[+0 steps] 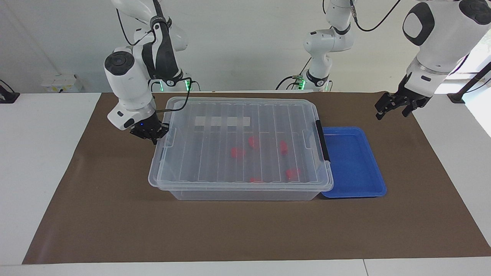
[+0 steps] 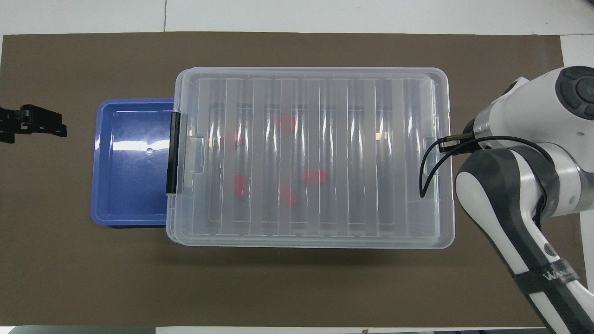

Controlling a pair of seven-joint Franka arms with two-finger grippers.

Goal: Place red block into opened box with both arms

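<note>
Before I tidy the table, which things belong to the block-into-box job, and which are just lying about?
Job:
- box, lid on
- red blocks inside it
- right gripper, shut at the lid's end
- left gripper, waiting over the mat

Lying about:
- blue tray, empty, beside the box
- brown mat

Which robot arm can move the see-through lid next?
Probably right: the right gripper is shut at the end of the clear ribbed plastic lid, while the open left gripper hangs over brown mat, apart.
</note>
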